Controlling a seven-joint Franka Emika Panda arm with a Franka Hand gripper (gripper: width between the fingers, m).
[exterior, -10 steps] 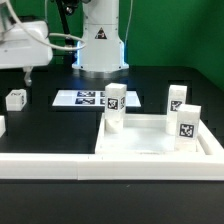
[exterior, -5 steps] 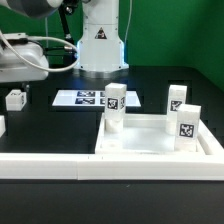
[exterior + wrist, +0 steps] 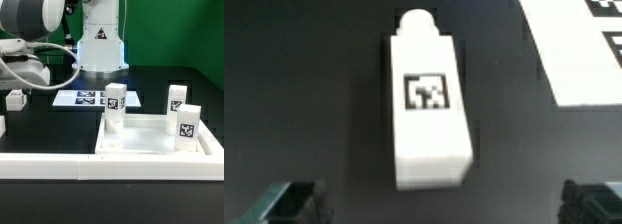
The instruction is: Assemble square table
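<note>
The square tabletop lies on the black table at the exterior view's right. Three white tagged legs stand upright in its corners. A fourth loose leg lies on the table at the exterior view's left. In the wrist view this leg lies lengthwise with its tag facing up. My gripper hovers above it, open and empty, one dark finger on each side, not touching it. In the exterior view the arm's hand hangs just over that leg.
The marker board lies in front of the robot base and shows at the wrist view's edge. Long white rails run along the table's front. A small white part sits at the far left edge.
The arm has swung down over the loose leg at the left. The tabletop and its three legs have not moved.
</note>
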